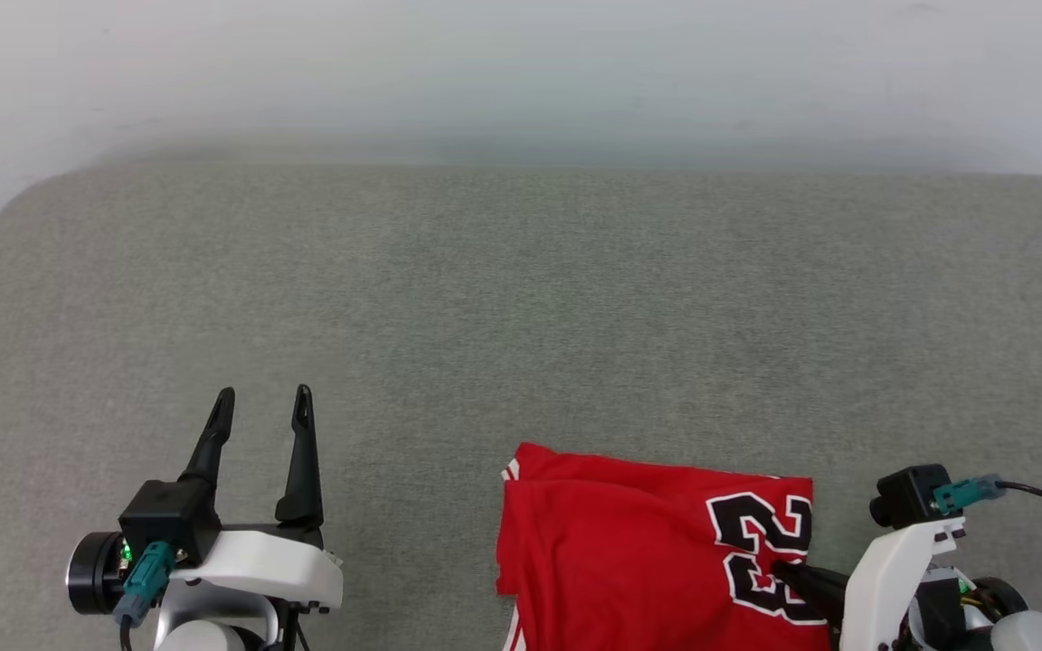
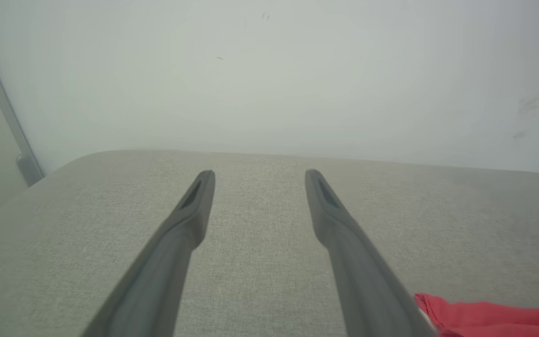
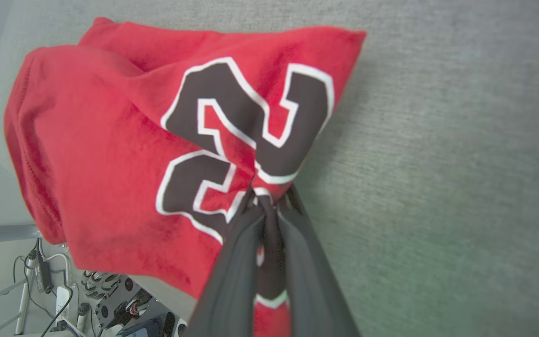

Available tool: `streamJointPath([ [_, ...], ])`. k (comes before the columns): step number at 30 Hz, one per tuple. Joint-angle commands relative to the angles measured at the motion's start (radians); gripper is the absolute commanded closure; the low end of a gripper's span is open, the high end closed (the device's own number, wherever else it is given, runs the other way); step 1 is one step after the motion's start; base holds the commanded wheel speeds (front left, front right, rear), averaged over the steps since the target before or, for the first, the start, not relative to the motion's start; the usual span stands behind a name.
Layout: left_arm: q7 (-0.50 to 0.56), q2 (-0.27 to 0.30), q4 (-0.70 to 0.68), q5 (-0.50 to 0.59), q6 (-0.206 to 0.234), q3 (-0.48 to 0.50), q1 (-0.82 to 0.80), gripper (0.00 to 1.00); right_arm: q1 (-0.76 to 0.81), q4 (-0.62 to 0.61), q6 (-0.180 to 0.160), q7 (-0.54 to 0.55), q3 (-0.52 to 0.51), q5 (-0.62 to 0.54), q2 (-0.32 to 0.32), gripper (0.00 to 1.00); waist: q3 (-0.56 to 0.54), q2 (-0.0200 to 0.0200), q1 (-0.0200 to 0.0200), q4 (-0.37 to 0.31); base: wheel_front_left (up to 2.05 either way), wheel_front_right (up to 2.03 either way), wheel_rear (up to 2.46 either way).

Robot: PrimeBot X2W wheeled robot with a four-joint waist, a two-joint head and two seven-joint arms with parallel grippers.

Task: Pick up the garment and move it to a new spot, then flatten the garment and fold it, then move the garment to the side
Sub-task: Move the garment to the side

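The garment is a red jersey with black, white-outlined numbers, lying bunched at the near edge of the grey cushion, right of centre. My right gripper is shut on the garment at the numbers near its right edge; the two dark fingers pinch a fold of printed cloth between them. My left gripper stands open at the lower left, well apart from the cloth, with nothing between its fingers. In the left wrist view the open left gripper points over bare cushion, and a red corner of the garment shows at the lower right.
A wide grey-green cushion spreads ahead to a pale wall. Its rounded left corner meets a metal rail. Cables and gear on the floor lie below the cushion's near edge.
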Motion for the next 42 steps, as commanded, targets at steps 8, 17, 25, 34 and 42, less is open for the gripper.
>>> streamJointPath([
  [8, -0.002, 0.008, -0.052, 0.022, -0.002, 0.001, 0.004, 0.0, -0.043, -0.009, -0.001, 0.024, -0.067, -0.056, -0.08, 1.0, 0.024, 0.0, -0.0001, -0.215, 0.0, 0.0, 0.0],
  [17, 0.04, 0.046, -0.131, 0.057, -0.017, -0.024, -0.081, 0.0, -0.221, 0.029, -0.001, -0.017, -0.112, -0.075, -0.081, 1.0, 0.157, 0.0, -0.0001, -0.424, 0.0, 0.0, 0.0],
  [25, 0.12, 0.099, -0.226, 0.099, -0.029, -0.034, -0.182, 0.0, -0.419, 0.147, -0.001, -0.105, -0.18, -0.079, -0.125, 1.0, 0.323, 0.0, -0.0001, -0.489, 0.0, 0.0, 0.0],
  [34, 0.224, 0.175, -0.333, 0.153, -0.053, -0.038, -0.314, 0.0, -0.597, 0.286, -0.001, -0.2, -0.269, -0.078, -0.219, 1.0, 0.51, 0.0, -0.0001, -0.477, 0.0, 0.0, 0.0],
  [42, 0.274, 0.2, -0.398, 0.179, -0.067, -0.047, -0.396, 0.0, -0.683, 0.409, -0.001, -0.271, -0.317, -0.067, -0.264, 1.0, 0.601, 0.0, -0.0001, -0.437, 0.0, 0.0, 0.0],
])
